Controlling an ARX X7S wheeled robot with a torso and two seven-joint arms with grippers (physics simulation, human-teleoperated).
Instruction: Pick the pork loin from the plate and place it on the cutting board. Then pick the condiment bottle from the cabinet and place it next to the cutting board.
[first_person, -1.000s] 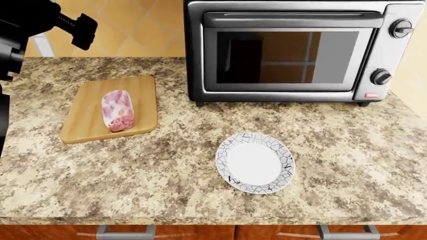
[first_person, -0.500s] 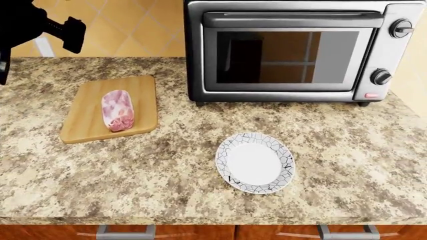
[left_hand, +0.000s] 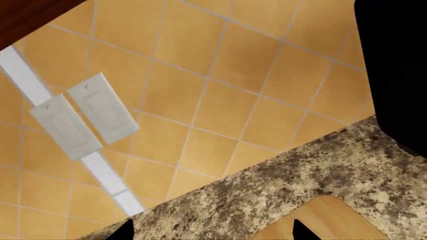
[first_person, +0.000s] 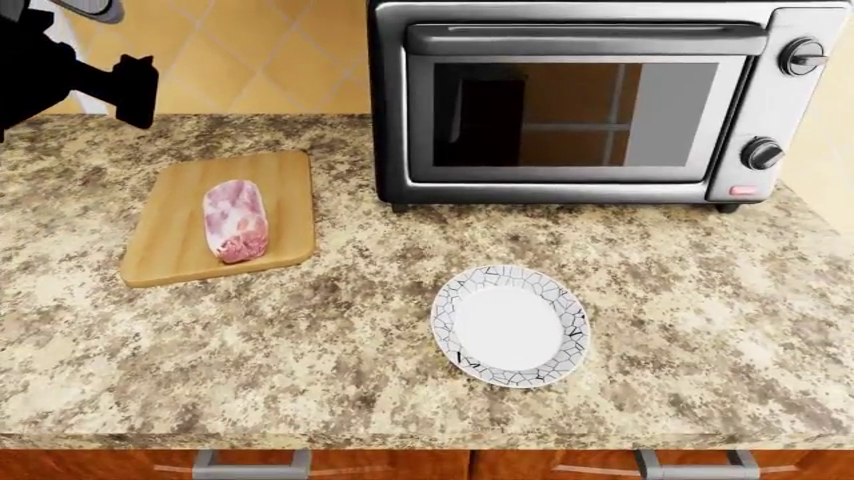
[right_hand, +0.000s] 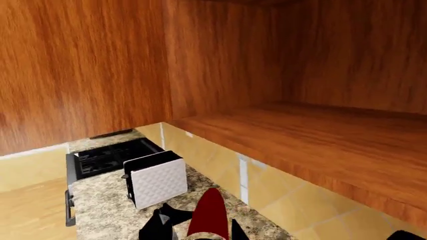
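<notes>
The pork loin (first_person: 235, 220) lies lengthwise on the cutting board (first_person: 167, 235) at the counter's left. The plate (first_person: 511, 325) sits bare near the counter's front middle. My left gripper (first_person: 127, 92) hovers above the counter's back left corner, behind the board. In the left wrist view its fingertips (left_hand: 124, 232) stand wide apart with nothing between them, and a board corner (left_hand: 330, 220) shows below. My right gripper (right_hand: 200, 232) is outside the head view. It is up at the open cabinet, shut on the condiment bottle, of which only the red cap (right_hand: 209, 216) shows.
A toaster oven (first_person: 587, 100) fills the counter's back right. Two wall switches (left_hand: 80, 120) are on the tiled backsplash. The right wrist view shows the wooden cabinet shelf (right_hand: 313, 135), a white toaster (right_hand: 157, 182) and a stove (right_hand: 107, 157) below. Drawer handles (first_person: 251, 462) line the counter front.
My left gripper has drifted left and slightly down in the head view. The pork loin, board and plate have not moved.
</notes>
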